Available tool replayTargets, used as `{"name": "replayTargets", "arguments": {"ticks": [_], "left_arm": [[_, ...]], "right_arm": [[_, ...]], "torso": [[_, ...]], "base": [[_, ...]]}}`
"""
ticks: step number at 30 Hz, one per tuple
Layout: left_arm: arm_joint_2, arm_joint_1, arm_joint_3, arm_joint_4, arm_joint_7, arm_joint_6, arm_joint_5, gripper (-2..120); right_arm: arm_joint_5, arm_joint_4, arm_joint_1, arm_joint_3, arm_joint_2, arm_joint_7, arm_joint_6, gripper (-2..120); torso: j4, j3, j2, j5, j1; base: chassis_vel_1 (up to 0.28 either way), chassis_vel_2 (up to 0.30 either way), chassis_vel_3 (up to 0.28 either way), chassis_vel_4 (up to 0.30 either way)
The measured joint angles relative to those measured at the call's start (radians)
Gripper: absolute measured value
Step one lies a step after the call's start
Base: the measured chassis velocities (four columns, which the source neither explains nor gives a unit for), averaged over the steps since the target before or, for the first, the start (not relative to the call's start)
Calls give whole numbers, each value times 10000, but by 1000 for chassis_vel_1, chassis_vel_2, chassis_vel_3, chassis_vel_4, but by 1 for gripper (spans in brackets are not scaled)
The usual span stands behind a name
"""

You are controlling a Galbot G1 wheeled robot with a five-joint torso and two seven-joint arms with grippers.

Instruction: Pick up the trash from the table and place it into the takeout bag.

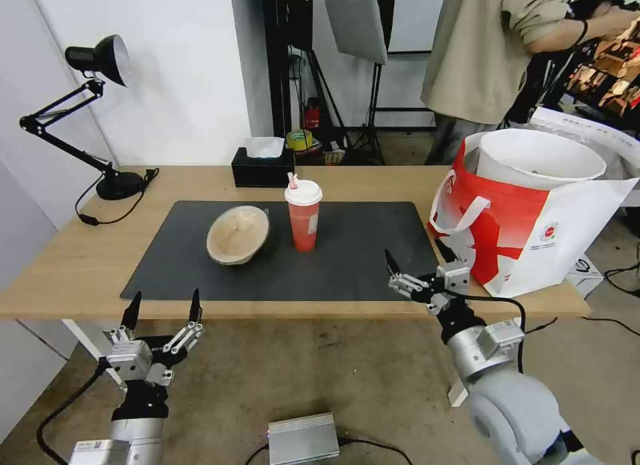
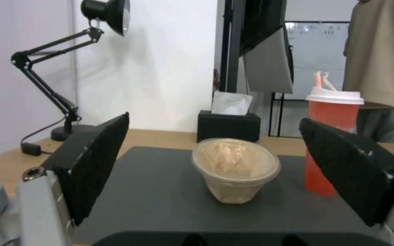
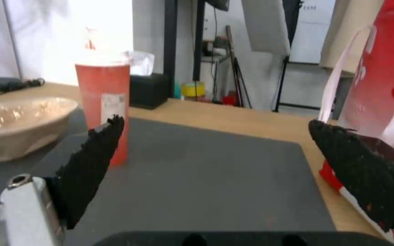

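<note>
Long light-wood table [image 1: 80,265] under a large black rectangular mat [image 1: 347,265]. On the table's right end, just off the mat's edge: big red-and-white takeout bag [image 1: 527,232] with a wide white plastic bowl [image 1: 540,160] sitting in its mouth. Mid-mat: tan round lidded bowl [image 1: 238,234], upright on its base, and just right of it an upright red paper cup [image 1: 304,218] with white lid and straw, long axis vertical. Right gripper [image 1: 417,268] over the mat's near right corner, fingers spread wide, empty; cup ahead and to its left, probably its easier reach. Left gripper [image 1: 163,308] below the near table edge, likewise wide and empty, bowl straight ahead.
</note>
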Motion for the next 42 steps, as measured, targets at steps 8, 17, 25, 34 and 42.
{"name": "replayTargets", "arguments": {"ticks": [8,17,25,34,42], "left_arm": [[38,-18,-20,0,6,-4,-14,100],[78,-82,42,84,18,-4,-16,100],[120,-113,52,171,23,0,-18,100],[118,-182,63,271,27,7,-27,100],[129,-155,6,364,32,-8,-38,100]], "right_arm": [[-586,-25,-583,36,471,-230,8,100],[-1123,-70,-971,44,668,-436,136,100],[-1215,-163,-1041,-75,734,-500,203,100],[-1236,-249,-1024,-130,746,-554,252,100],[-1225,-422,-741,-309,626,-737,296,100]], "torso": [[-1,0,0,0,0],[-1,0,-1,0,1],[0,0,0,0,2],[-1,0,0,0,2],[0,0,0,0,2]], "base": [[0,0,0,0],[0,0,0,0],[0,0,0,0],[0,0,0,0],[0,0,0,0]]}}
